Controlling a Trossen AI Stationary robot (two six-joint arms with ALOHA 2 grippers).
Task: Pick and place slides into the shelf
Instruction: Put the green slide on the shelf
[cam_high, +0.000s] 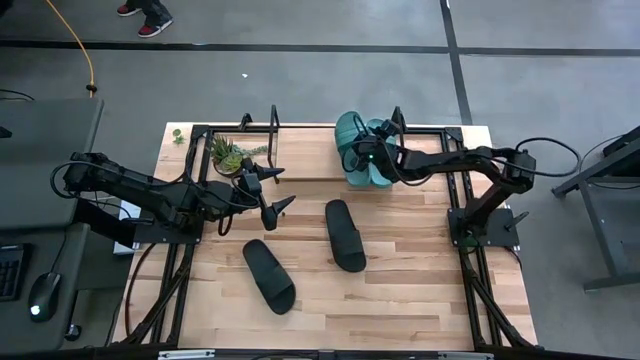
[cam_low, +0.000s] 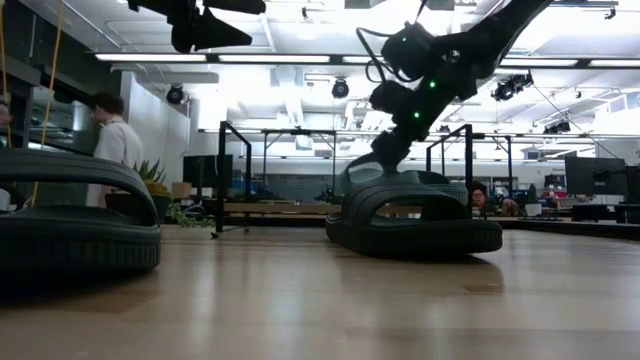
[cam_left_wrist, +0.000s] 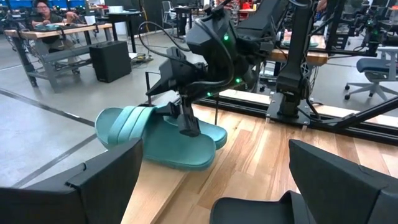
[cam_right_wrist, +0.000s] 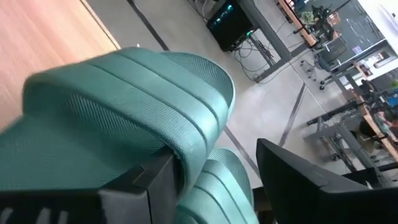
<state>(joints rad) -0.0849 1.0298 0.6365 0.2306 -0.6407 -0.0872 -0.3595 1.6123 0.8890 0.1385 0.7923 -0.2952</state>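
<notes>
The right arm reaches from its base at the right side of the surface across to the far edge, its wrist tipped down so that the right gripper (cam_high: 368, 160) sits over the two teal-green slides (cam_high: 358, 150). In the left wrist view its fingers (cam_left_wrist: 188, 121) point down onto the nearer teal slide (cam_left_wrist: 180, 146), one finger by the strap; the jaws stand parted around the strap rather than clamped on it, and whether they touch the rubber cannot be told. The two teal slides lie side by side and partly overlapping on the shelf (cam_high: 300, 165), a light wooden board with black wire end frames along the far side of the surface. Their wide straps are ribbed and finely textured.

The left arm stretches in from the left, elbow low, with the left gripper (cam_high: 277, 190) held above the wood beside a small potted plant (cam_high: 228, 155); its jaws are wide open and empty.

Two black slides lie on the surface (cam_high: 420, 290) well short of the shelf: one black slide (cam_high: 345, 234) near the middle, the other black slide (cam_high: 269, 275) nearer the front edge.
</notes>
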